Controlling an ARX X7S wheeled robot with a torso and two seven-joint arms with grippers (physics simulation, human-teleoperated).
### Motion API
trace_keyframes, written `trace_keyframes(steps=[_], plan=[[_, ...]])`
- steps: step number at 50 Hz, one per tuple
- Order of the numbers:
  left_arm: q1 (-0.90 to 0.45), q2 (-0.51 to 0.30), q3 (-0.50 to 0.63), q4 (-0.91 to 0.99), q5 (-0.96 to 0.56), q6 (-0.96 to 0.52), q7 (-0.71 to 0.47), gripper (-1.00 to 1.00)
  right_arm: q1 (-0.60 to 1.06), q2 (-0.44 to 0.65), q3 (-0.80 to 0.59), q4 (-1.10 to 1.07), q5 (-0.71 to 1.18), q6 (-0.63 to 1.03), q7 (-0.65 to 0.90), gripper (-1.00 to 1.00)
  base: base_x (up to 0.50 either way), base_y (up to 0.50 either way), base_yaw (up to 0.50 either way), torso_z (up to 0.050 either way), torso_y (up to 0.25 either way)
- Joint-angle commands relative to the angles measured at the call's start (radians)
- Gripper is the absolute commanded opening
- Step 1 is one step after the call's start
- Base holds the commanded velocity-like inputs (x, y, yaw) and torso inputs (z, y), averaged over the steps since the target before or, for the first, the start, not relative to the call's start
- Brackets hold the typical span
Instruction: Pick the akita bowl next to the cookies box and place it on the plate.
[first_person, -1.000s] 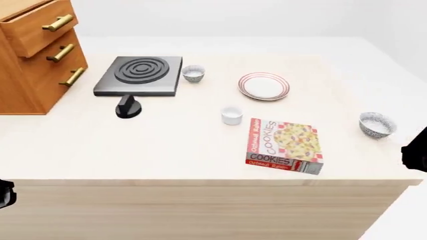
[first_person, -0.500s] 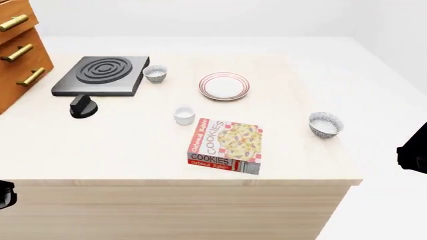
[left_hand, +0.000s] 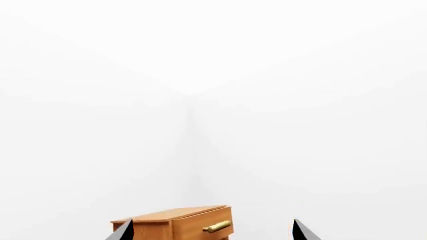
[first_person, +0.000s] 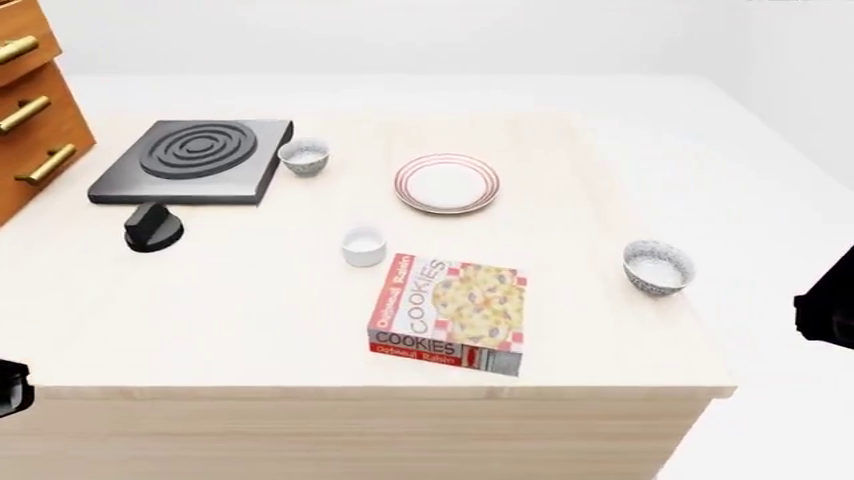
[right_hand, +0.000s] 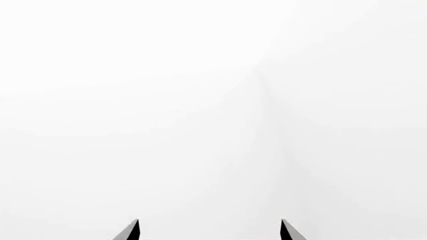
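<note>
Nothing is done yet. The akita bowl (first_person: 658, 267) sits on the bench (first_person: 240, 300), right of the cookies box (first_person: 450, 314), well apart from the plate (first_person: 447, 184). My left end effector (left_hand: 209, 231) and right end effector (right_hand: 209, 231) are spread, empty, facing blank walls.

Your right hand (right_hand: 209, 231) shows only two dark fingertips (right_hand: 130, 231), spread well apart with nothing between them. Beyond them you face bare white walls (right_hand: 167, 110) meeting at a faint corner.
</note>
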Motion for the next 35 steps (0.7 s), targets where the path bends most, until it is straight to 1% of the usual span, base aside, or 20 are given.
trace_keyframes(steps=[1,12,35], plan=[[0.006,-0.018,0.016,-0.009,0.007,0.012,-0.019,1.0,-0.016,-0.002,-0.017,0.005,-0.031,-0.055,-0.045,1.0,0.5,0.0,0.0,0.0,0.0],[0.018,-0.037,0.021,-0.018,0.007,0.03,-0.041,1.0,-0.02,0.004,-0.028,0.006,-0.046,-0.069,-0.048,1.0,0.5,0.0,0.0,0.0,0.0],[0.023,-0.047,0.021,-0.015,0.002,0.032,-0.051,1.0,-0.028,0.015,-0.043,0.011,-0.053,-0.083,-0.04,1.0,0.5,0.0,0.0,0.0,0.001]])
